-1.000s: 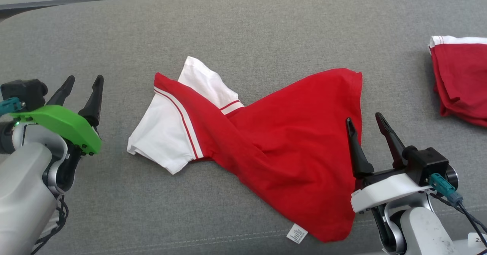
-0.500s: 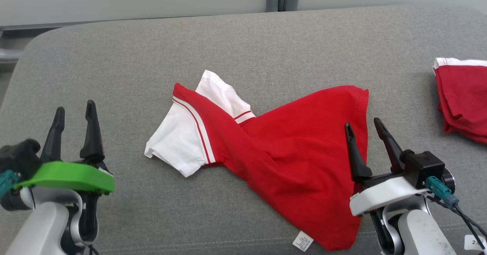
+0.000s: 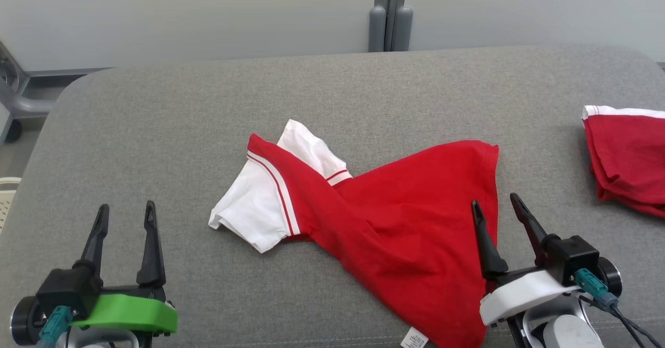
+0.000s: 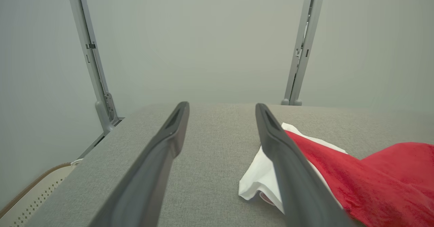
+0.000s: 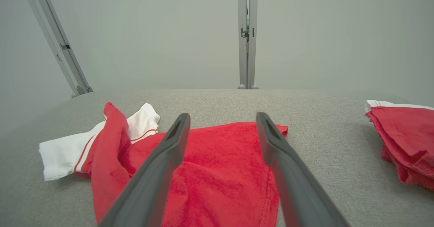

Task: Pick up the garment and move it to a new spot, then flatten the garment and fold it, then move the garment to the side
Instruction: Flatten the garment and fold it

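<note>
The shirt lies crumpled in the middle of the surface, not yet picked up. My left gripper and right gripper have fingers spread, holding nothing. Next, I think, I must pinch its edges.

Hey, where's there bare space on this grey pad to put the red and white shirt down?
Widest bare stretch: the grey pad left of the shirt, from the left pincer to the far edge. A bare band runs behind the shirt. Crowded: the right side, where the right pincer sits over the shirt's hem and a second red garment lies.
</note>
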